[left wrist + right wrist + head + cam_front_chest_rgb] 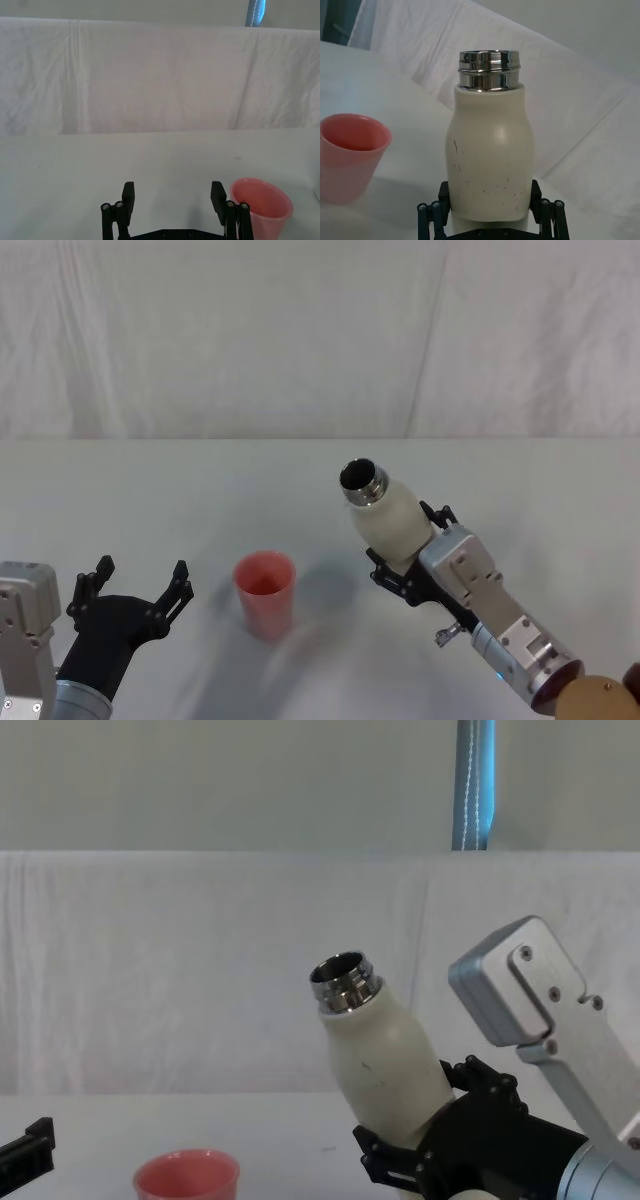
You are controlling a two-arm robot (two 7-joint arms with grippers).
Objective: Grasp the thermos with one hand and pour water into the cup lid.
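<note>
The left gripper [140, 585] hangs low at the near left of the table [120, 500], its fingers spread with nothing between them, just left of the cup [265, 592] and apart from it; in the left wrist view the cup [262, 210] stands beside one open fingertip [218, 196]. The cup sits upright on the white cloth, a thin pink shell that looks light and easy to tip or nudge, so I judge it should be left untouched and the stream aimed well inside its rim. To its right the thermos [388, 514] is lifted off the table and tilted, its open steel neck leaning up and toward the cup side but not yet over it. The right gripper [410, 555] pinches the lower body, fingers pressed on either side of the cream wall [490, 165]. The body looks stiff and matte, which should give fair grip, but water inside would make it heavy and shift as it tips; a hold low on the body leaves the top to swing. Open room lies all round: the cloth between cup and thermos is bare, and the table's far edge against the backdrop is well apart from both.
</note>
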